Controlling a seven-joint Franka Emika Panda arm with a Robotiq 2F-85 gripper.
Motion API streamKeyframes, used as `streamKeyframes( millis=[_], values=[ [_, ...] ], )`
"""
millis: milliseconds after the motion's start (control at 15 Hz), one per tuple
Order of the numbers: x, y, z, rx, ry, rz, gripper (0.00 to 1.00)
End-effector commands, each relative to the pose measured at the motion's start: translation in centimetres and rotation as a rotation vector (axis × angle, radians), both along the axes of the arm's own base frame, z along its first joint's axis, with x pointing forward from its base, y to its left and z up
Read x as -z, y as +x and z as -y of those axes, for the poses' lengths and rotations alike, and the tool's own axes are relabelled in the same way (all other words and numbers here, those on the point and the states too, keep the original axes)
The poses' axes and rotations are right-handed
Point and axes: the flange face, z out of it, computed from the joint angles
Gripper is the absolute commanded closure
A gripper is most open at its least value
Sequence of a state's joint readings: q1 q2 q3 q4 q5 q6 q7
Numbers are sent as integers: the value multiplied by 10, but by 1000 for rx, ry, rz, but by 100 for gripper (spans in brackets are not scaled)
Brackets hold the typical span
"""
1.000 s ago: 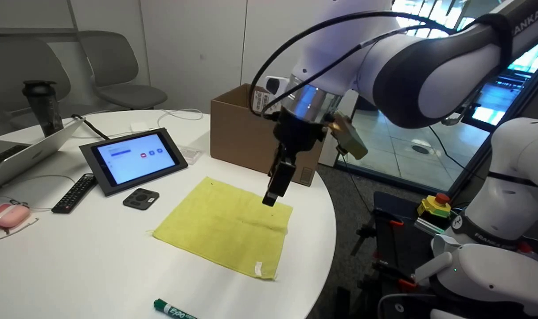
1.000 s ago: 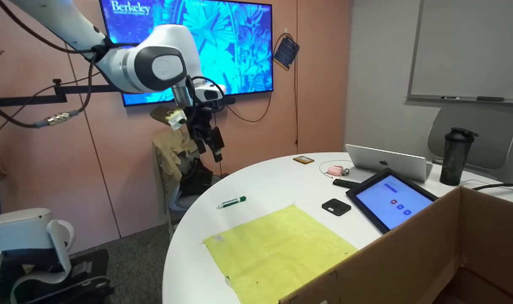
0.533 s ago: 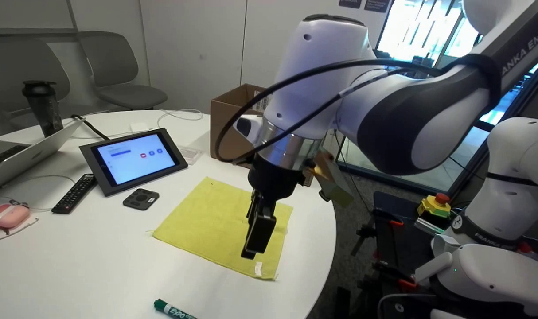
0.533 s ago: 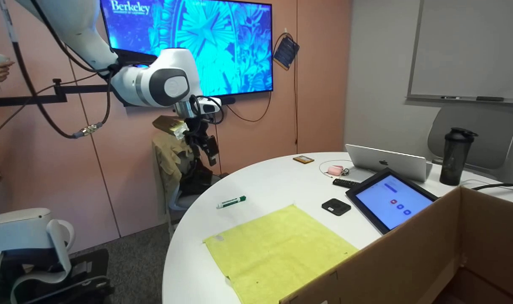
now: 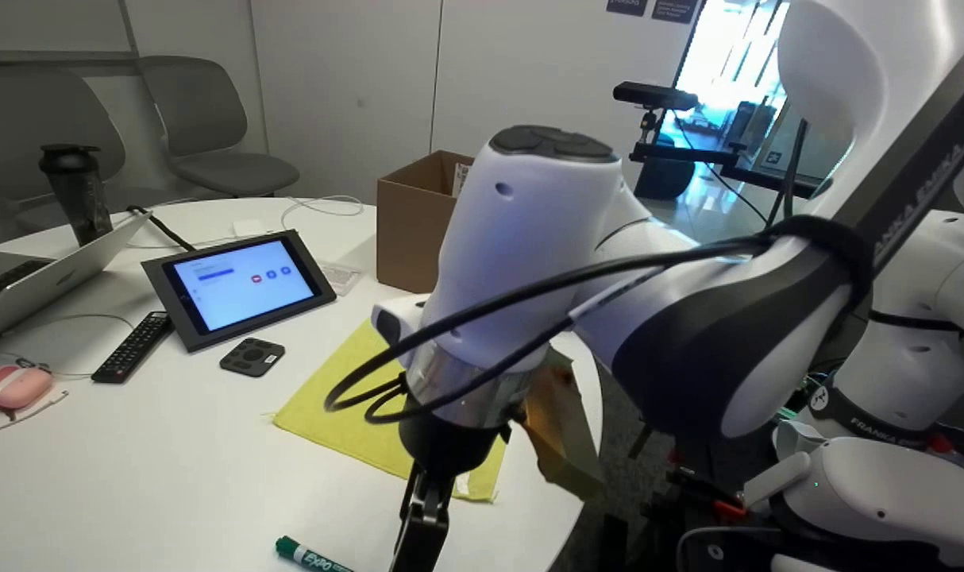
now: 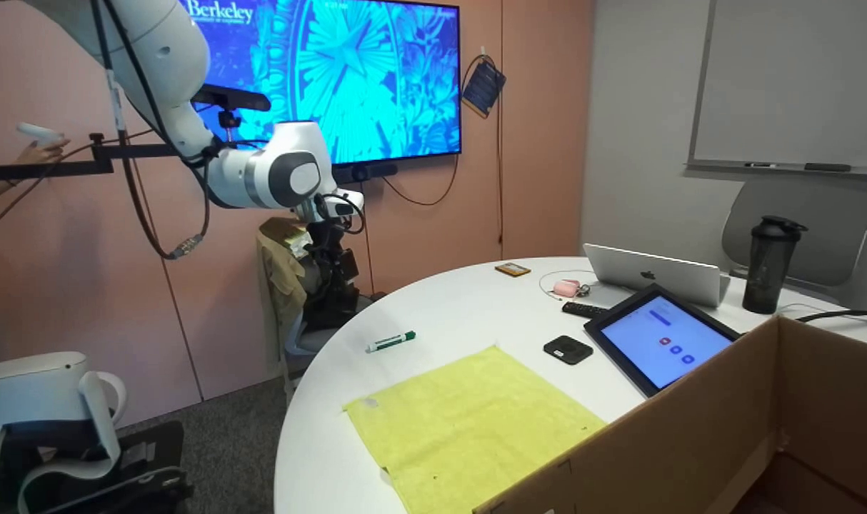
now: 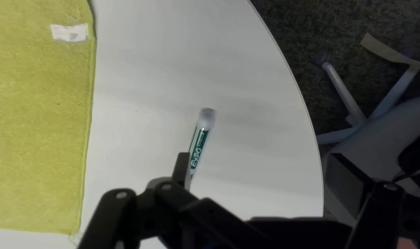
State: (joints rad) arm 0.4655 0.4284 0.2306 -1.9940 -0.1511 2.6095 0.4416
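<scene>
White bench (image 7: 251, 69), wrist view: curved edge drops to dark carpet (image 7: 289, 27) at picture right; bench surface separates marker (image 7: 199, 148) from edge and yellow cloth (image 7: 37, 131). Pincer (image 7: 263, 169) spread wide, partly hiding the marker. In an exterior view, the arm (image 5: 522, 254) slopes down in front of the cloth, pincer pointing downward, cropped below. In an exterior view, a cardboard box (image 6: 640, 435) takes the near side; pincer hangs apart from the bench, marker lying near the rim.
</scene>
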Motion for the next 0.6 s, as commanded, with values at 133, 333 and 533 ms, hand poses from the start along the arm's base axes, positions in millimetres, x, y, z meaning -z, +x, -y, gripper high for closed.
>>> streamKeyframes(
  millis=[133, 333, 533],
  values=[
    [47, 37, -31, 62, 21, 45, 0],
    [71, 54, -32, 80, 12, 26, 0],
    [91, 66, -34, 94, -3, 12, 0]
  ],
)
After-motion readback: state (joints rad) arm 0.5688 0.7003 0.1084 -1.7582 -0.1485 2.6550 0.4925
